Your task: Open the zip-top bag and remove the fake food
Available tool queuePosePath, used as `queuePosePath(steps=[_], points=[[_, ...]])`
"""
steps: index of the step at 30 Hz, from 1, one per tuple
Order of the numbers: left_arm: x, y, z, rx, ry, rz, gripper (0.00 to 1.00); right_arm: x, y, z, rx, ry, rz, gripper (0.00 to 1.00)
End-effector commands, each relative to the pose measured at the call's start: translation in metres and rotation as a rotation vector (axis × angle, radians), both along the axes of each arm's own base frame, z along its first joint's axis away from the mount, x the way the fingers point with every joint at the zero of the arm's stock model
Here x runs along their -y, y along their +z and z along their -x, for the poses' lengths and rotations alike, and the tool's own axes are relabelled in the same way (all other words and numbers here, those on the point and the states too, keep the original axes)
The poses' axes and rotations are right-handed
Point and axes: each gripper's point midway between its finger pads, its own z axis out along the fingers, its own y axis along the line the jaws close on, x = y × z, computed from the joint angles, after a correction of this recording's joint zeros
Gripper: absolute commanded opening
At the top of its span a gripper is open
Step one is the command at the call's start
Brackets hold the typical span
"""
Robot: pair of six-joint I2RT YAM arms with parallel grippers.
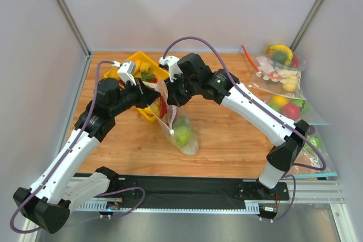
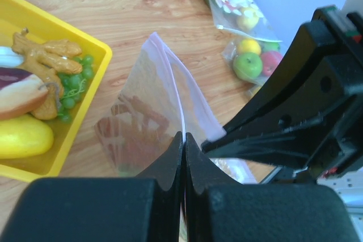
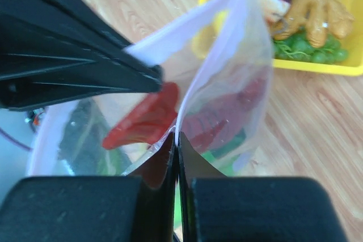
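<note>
The zip-top bag [image 1: 177, 130] hangs between both grippers over the wooden table. My left gripper [image 2: 184, 135] is shut on the pale zip strip [image 2: 180, 86] at one side of the mouth. My right gripper [image 3: 174, 135] is shut on the strip from the opposite side, and its black fingers [image 2: 266, 134] show in the left wrist view. Inside the bag [image 3: 241, 66] lie the fake food pieces: a red lobster [image 3: 142, 122] and green pieces [image 3: 218, 156]. A round green fruit [image 1: 182, 136] sits at the bag's bottom. The two grippers [image 1: 161, 93] almost touch.
A yellow tray [image 1: 134, 59] with toy food stands just behind the bag, its rim [image 2: 97, 77] close to my left gripper. Other clear bags of toy fruit [image 1: 281, 75] [image 1: 290, 107] lie along the table's right edge. Grey walls enclose the table.
</note>
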Motion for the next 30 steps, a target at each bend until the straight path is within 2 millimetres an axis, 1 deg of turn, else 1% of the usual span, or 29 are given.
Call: queuePosePath(steps=[1,2,3,4,5,6,7,8,9,10,11,12,13,14,15,16,17,19,20,21,22,23,24,25,26,27,28,29,30], points=[[-0.001,0.026,-0.012,0.118,0.008,-0.034,0.00,0.027,0.007,-0.029,0.055,-0.095,0.011,0.00],[0.000,0.019,-0.018,0.100,0.011,-0.055,0.00,0.034,0.010,-0.037,0.069,-0.123,0.006,0.00],[0.002,0.017,-0.022,0.098,0.006,-0.068,0.00,0.042,0.013,-0.044,0.082,-0.156,0.007,0.00],[0.004,0.020,-0.026,0.105,-0.001,-0.075,0.00,0.059,0.021,-0.058,0.099,-0.207,-0.004,0.00],[0.009,0.010,-0.034,0.079,-0.012,-0.093,0.00,0.066,0.025,-0.063,0.111,-0.233,-0.013,0.00],[0.013,0.009,-0.039,0.074,-0.023,-0.094,0.00,0.075,0.029,-0.070,0.121,-0.260,-0.019,0.00],[0.017,0.015,-0.044,0.082,-0.024,-0.085,0.00,0.089,0.033,-0.081,0.129,-0.308,-0.029,0.00],[0.023,0.008,-0.053,0.060,-0.030,-0.084,0.00,0.097,0.044,-0.083,0.152,-0.326,-0.055,0.00],[0.029,0.010,-0.056,0.070,-0.047,-0.077,0.00,0.104,0.045,-0.086,0.155,-0.344,-0.057,0.00],[0.033,0.022,-0.061,0.103,-0.049,-0.065,0.00,0.117,0.049,-0.093,0.166,-0.379,-0.063,0.00],[0.041,0.021,-0.066,0.102,-0.063,-0.074,0.00,0.124,0.058,-0.095,0.188,-0.398,-0.072,0.00],[0.045,0.024,-0.069,0.120,-0.074,-0.083,0.00,0.130,0.065,-0.098,0.204,-0.412,-0.080,0.00],[0.054,0.033,-0.073,0.149,-0.096,-0.090,0.00,0.140,0.072,-0.101,0.218,-0.437,-0.087,0.00],[0.058,0.038,-0.074,0.156,-0.103,-0.086,0.00,0.144,0.075,-0.103,0.224,-0.447,-0.090,0.00],[0.062,0.041,-0.076,0.179,-0.120,-0.103,0.00,0.148,0.083,-0.103,0.242,-0.453,-0.102,0.00],[0.065,0.050,-0.077,0.202,-0.126,-0.108,0.00,0.152,0.093,-0.105,0.264,-0.465,-0.112,0.00],[0.067,0.046,-0.080,0.197,-0.128,-0.127,0.00,0.155,0.098,-0.105,0.279,-0.473,-0.116,0.00],[0.066,0.040,-0.082,0.207,-0.131,-0.164,0.00,0.156,0.112,-0.105,0.313,-0.472,-0.139,0.00],[0.064,0.036,-0.083,0.209,-0.123,-0.180,0.00,0.157,0.115,-0.105,0.320,-0.473,-0.145,0.00],[0.060,0.032,-0.086,0.211,-0.100,-0.198,0.00,0.153,0.117,-0.102,0.316,-0.455,-0.164,0.00],[0.057,0.018,-0.087,0.201,-0.096,-0.228,0.00,0.150,0.113,-0.101,0.303,-0.443,-0.172,0.00],[0.054,0.011,-0.089,0.195,-0.083,-0.247,0.00,0.145,0.111,-0.103,0.296,-0.433,-0.186,0.00],[0.052,-0.005,-0.088,0.164,-0.086,-0.275,0.00,0.138,0.106,-0.101,0.271,-0.403,-0.197,0.00],[0.050,-0.014,-0.088,0.150,-0.091,-0.303,0.00,0.132,0.095,-0.104,0.243,-0.390,-0.195,0.00],[0.049,-0.029,-0.090,0.118,-0.091,-0.328,0.00,0.127,0.081,-0.107,0.205,-0.388,-0.198,0.00],[0.047,-0.042,-0.090,0.091,-0.093,-0.353,0.00,0.120,0.073,-0.106,0.177,-0.364,-0.206,0.00],[0.045,-0.059,-0.090,0.057,-0.091,-0.379,0.00,0.111,0.059,-0.107,0.143,-0.351,-0.200,0.00],[0.040,-0.074,-0.094,0.029,-0.065,-0.413,0.00,0.105,0.046,-0.108,0.118,-0.346,-0.199,0.00],[0.035,-0.085,-0.093,0.001,-0.049,-0.438,0.00,0.097,0.040,-0.104,0.098,-0.321,-0.204,0.00]])
